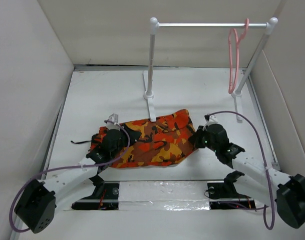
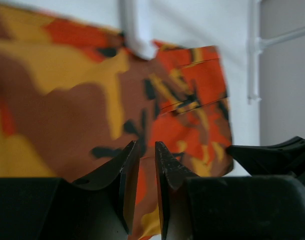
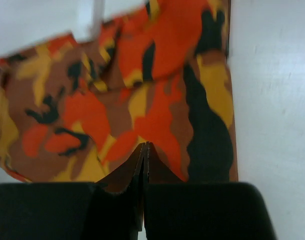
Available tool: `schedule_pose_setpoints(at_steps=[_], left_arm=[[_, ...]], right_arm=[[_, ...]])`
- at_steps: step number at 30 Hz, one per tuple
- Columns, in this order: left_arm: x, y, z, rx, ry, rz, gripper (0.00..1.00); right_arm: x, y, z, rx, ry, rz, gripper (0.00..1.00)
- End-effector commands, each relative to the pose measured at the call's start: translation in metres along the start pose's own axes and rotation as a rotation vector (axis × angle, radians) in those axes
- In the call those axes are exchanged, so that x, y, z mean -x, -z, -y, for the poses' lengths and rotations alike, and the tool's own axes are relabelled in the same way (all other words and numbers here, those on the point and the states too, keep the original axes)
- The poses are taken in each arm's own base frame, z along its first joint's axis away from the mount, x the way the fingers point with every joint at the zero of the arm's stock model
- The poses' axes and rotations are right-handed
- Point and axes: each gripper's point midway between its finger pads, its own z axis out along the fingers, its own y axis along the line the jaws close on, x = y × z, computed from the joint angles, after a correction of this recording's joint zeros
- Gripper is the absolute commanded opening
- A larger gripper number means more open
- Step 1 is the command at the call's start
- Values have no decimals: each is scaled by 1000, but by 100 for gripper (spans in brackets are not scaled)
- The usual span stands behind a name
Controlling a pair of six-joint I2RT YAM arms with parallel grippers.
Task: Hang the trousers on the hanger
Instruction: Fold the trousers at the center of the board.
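Note:
The camouflage trousers lie folded flat on the white table, with the black drawstring trailing off their left end. My left gripper is raised over the left end. In the left wrist view its jaws stand a narrow gap apart, with cloth filling the gap. My right gripper is at the right end. In the right wrist view its jaws are pressed together over the cloth, and no cloth shows between them. The pink hanger hangs from the rail at the far right.
A white rail on two posts stands at the back. Its left foot reaches the far edge of the trousers. White walls enclose the table on three sides. A taped strip runs between the arm bases.

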Motion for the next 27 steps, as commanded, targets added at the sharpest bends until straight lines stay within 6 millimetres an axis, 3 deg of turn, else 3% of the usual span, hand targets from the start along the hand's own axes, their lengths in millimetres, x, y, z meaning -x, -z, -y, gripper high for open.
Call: schedule_pose_setpoints(at_steps=[1,5,7,8,11,14,15,17,19,23,25,27], left_arm=[[-23,17,-57,194,99,-27,18],[-48,33,-86,296,150,-107,22],[-58,35,-93,323,154,-147,29],[-64,33,-110,391,178,-158,34],[-67,25,-116,388,197,-170,35],[-53,10,-120,358,225,-139,35],[-52,6,-132,390,214,-155,35],[-44,-7,-121,367,194,-161,35],[-41,-16,-129,406,158,-174,35],[-21,-38,-121,404,70,-145,35],[-15,-39,-125,458,44,-140,35],[4,-43,-113,444,20,-92,34]], right_arm=[[-18,-4,3,-8,-5,-55,1],[-21,-17,18,-44,-36,-58,1],[-35,-22,29,-62,-63,-95,0],[-48,-24,31,-43,-91,-116,0],[-65,-22,35,-42,-121,-138,0],[-82,-16,39,-51,-138,-164,0],[-85,-14,40,-53,-147,-167,0],[-90,-9,32,-27,-139,-179,0],[-96,-6,31,-31,-138,-196,0],[-96,0,16,6,-136,-192,0],[-98,2,16,-9,-125,-201,0],[-94,4,15,-12,-108,-194,0]])
